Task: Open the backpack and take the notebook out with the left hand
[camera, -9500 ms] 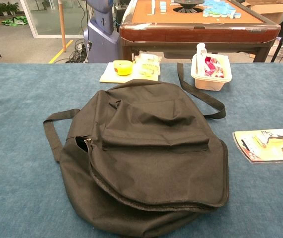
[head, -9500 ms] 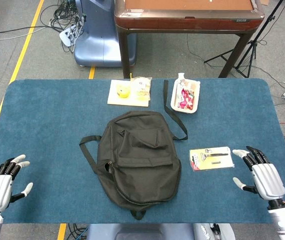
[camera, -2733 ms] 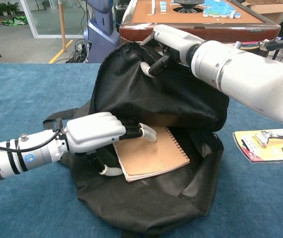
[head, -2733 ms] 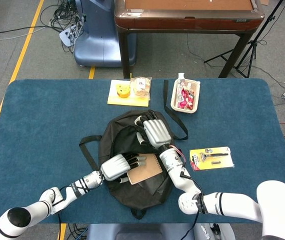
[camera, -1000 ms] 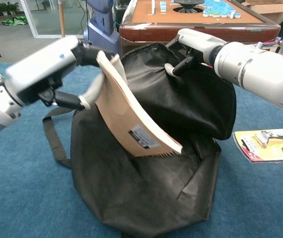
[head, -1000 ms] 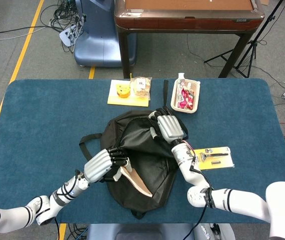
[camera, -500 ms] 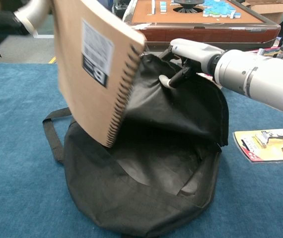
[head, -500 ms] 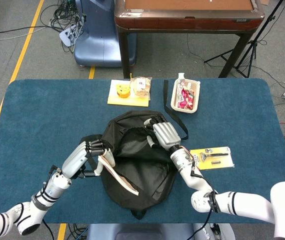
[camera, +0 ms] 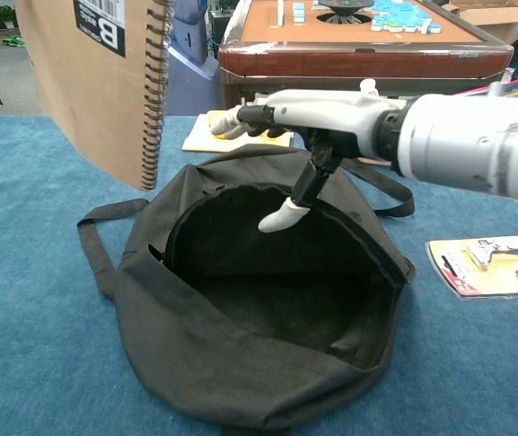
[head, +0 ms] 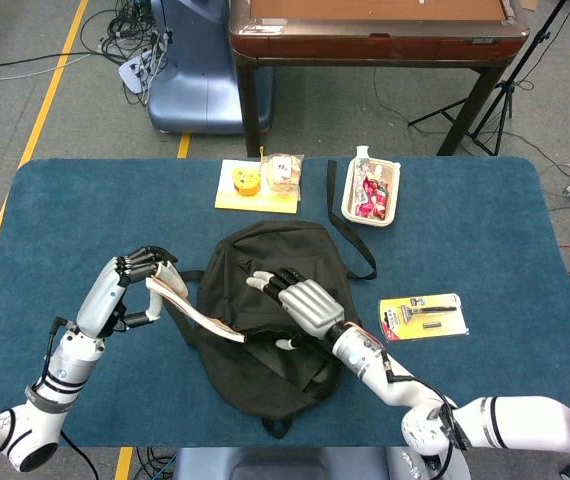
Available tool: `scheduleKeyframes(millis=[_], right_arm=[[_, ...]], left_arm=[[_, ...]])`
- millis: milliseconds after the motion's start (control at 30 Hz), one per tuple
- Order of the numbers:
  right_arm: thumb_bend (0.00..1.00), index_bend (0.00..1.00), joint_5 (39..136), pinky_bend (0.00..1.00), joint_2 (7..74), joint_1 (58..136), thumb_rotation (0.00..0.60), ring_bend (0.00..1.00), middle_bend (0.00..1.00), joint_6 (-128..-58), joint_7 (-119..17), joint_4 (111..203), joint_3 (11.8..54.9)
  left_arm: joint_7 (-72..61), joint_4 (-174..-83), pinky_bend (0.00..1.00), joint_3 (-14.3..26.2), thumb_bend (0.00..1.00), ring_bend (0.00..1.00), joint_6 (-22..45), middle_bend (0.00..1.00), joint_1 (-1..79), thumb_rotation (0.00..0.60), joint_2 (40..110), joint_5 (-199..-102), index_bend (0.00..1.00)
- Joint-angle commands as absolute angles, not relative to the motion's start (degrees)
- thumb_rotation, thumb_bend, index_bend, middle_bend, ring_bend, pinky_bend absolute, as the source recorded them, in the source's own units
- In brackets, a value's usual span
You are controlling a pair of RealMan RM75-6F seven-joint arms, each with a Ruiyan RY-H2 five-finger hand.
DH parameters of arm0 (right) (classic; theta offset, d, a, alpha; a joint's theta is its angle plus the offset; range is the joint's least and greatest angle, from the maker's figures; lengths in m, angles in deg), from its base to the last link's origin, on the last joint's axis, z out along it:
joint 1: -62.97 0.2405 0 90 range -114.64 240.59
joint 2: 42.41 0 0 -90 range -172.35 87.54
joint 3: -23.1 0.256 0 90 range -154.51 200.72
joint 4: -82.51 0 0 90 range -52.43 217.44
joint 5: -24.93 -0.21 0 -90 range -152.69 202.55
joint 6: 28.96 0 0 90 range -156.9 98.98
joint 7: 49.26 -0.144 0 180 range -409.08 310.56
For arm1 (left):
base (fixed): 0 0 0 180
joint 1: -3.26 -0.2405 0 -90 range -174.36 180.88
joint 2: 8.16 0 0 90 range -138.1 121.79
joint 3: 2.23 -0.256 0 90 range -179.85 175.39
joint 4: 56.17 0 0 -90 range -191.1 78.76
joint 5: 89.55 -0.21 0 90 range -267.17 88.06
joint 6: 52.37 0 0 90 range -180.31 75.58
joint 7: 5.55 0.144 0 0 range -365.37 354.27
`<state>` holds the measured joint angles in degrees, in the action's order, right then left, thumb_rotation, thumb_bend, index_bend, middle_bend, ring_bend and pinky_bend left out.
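Observation:
The black backpack (head: 265, 350) lies unzipped in the middle of the blue table, its mouth (camera: 277, 282) gaping and dark inside. My left hand (head: 125, 288) is raised left of the bag and grips the brown spiral notebook (head: 200, 315), which hangs clear of the backpack. In the chest view the notebook (camera: 95, 82) fills the upper left, its wire spine facing right; the left hand is out of that frame. My right hand (head: 300, 298) hovers over the bag's mouth with fingers spread, holding nothing, and appears as the right hand (camera: 304, 118) above the opening.
A pale board with a yellow tape measure (head: 248, 182) and a snack pack (head: 283, 172) sits behind the bag. A white tray (head: 348, 205) of small items stands at the back right. A carded razor pack (head: 423, 315) lies right of the bag. Shoulder straps (head: 350, 245) trail outward.
My left hand has carried the notebook up and leftward, fully out of the backpack. My right hand has let go of the flap, which has dropped back, and its fingers have spread.

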<state>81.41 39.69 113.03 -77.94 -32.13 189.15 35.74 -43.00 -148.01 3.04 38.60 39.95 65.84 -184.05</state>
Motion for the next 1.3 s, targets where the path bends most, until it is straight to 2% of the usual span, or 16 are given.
scheduleKeyframes(millis=[33,333,533,733,800,867,1000,1100,1200,1300], right_arm=[[0.0,0.0,85.4,0.04,36.0,110.6,0.6,0.0,0.04,-80.1,-34.2,193.0,34.3],[0.0,0.0,94.3,0.04,27.7,104.9,0.6,0.0,0.04,-85.2,-39.6,198.2,32.8],[0.0,0.0,96.5,0.04,22.7,101.5,0.6,0.0,0.04,-88.8,-41.8,199.1,32.4],[0.0,0.0,97.1,0.04,19.9,99.2,0.6,0.0,0.04,-90.7,-43.4,198.9,32.1],[0.0,0.0,96.9,0.04,18.8,98.0,0.6,0.0,0.04,-91.9,-44.0,198.4,32.1],[0.0,0.0,96.9,0.04,18.0,97.2,0.6,0.0,0.04,-92.6,-44.5,198.0,32.0],[0.0,0.0,96.3,0.04,17.1,96.0,0.6,0.0,0.04,-93.5,-45.1,197.1,32.2],[0.0,0.0,96.2,0.04,16.5,95.1,0.6,0.0,0.04,-94.2,-45.6,196.6,32.2],[0.0,0.0,96.1,0.04,15.9,94.2,0.6,0.0,0.04,-94.8,-46.0,196.3,32.2],[0.0,0.0,96.0,0.04,15.3,93.3,0.6,0.0,0.04,-95.2,-46.0,196.0,32.0]], left_arm=[[-40.6,-145.8,0.33,4.4,0.67,0.45,37.4,0.6,39.6,0.6,66.0,-182.5,0.58],[-35.9,-139.0,0.33,9.1,0.67,0.45,33.6,0.6,41.2,0.6,69.6,-177.6,0.57],[-28.8,-130.2,0.33,11.1,0.67,0.44,30.8,0.6,43.3,0.6,75.4,-175.1,0.57],[-18.3,-121.1,0.34,9.5,0.65,0.44,30.0,0.59,44.2,0.6,81.7,-175.8,0.56],[-12.6,-117.7,0.34,6.8,0.63,0.44,27.1,0.57,44.1,0.6,84.0,-176.3,0.54],[-11.0,-119.1,0.34,5.7,0.62,0.44,24.5,0.53,43.6,0.6,84.2,-175.2,0.51],[-6.3,-124.5,0.34,4.3,0.57,0.36,21.3,0.4,42.3,0.6,83.1,-173.3,0.39],[-2.1,-133.5,0.34,3.3,0.43,0.23,15.5,0.26,41.7,0.6,79.5,-169.3,0.22],[1.9,-142.1,0.32,3.0,0.32,0.16,12.0,0.16,41.5,0.559,75.6,-166.2,0.11],[5.2,-147.6,0.3,3.0,0.27,0.13,11.4,0.12,41.0,0.516,72.8,-164.7,0.04]])
